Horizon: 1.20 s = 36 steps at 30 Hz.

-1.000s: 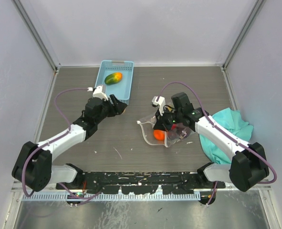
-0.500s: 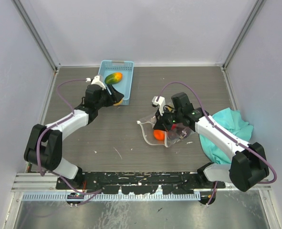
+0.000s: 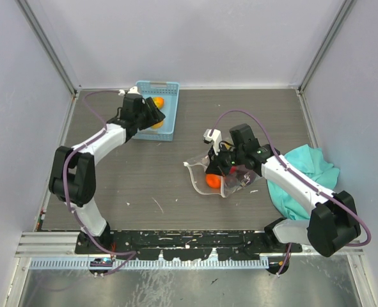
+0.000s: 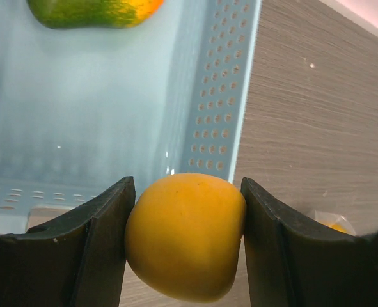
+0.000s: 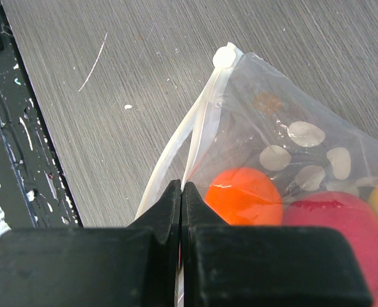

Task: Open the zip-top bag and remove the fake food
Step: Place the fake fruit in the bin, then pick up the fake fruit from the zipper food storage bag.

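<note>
Yellow-orange and glossy, one piece of fake food [image 4: 185,233] sits pinched between the jaws of the left gripper [image 4: 187,187]. It hangs over the near right corner of the pale blue basket [image 4: 220,121]. The basket floor lies ahead and to the left of the fruit, and its long axis runs away from the arms. In my judgement, letting go should wait for a short push further in. A green-and-orange mango [image 4: 93,11] already lies at the far end. A second ago this gripper was over bare table short of the basket. The right gripper [image 5: 181,192] has not moved. It is pressed together on the mouth strip of the zip-top bag [image 5: 304,147], which lies mid-table with an orange piece [image 5: 245,195] and a red piece [image 5: 329,224] inside.
</note>
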Each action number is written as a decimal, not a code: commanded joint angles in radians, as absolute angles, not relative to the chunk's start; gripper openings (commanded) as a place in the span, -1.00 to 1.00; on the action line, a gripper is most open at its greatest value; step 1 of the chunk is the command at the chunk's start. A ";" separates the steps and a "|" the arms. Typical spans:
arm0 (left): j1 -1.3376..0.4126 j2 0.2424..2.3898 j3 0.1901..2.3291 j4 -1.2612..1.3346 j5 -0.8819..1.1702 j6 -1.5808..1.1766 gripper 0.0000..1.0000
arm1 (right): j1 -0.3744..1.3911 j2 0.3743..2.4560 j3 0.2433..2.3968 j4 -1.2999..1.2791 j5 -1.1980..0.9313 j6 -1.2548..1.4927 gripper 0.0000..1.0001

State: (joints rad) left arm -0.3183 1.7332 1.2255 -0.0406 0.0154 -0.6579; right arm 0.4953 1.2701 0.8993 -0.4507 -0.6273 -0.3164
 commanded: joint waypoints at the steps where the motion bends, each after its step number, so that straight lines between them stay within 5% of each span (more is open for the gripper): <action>1: -0.312 1.780 1.350 -0.204 -0.088 -0.627 -0.49 | 0.492 1.256 0.930 -0.448 -0.652 -0.330 -0.99; 19: -0.324 2.105 1.863 -0.637 -0.390 -0.587 -0.30 | 0.493 1.256 0.928 -0.448 -0.653 -0.331 -0.99; 22: -0.339 2.173 1.984 -0.714 -0.461 -0.563 -0.04 | 0.492 1.259 0.928 -0.448 -0.655 -0.331 -0.99; 25: -0.351 2.246 2.117 -0.801 -0.541 -0.545 0.55 | 0.492 1.258 0.928 -0.449 -0.653 -0.331 -0.99; 26: -0.355 2.264 2.149 -0.818 -0.564 -0.539 0.89 | 0.493 1.259 0.928 -0.449 -0.652 -0.331 -0.99; 27: -0.358 2.277 2.177 -0.848 -0.584 -0.527 0.98 | 0.493 1.260 0.929 -0.448 -0.652 -0.331 -0.98; 36: -0.373 2.191 2.158 -0.795 -0.664 -0.435 0.96 | 0.492 1.263 0.928 -0.449 -0.651 -0.333 -0.99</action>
State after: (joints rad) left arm -0.3676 2.2932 2.1700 -0.8253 -0.5827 -0.4980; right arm 0.4953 1.2701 0.8993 -0.4538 -0.6304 -0.3172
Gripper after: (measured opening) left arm 0.981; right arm 0.039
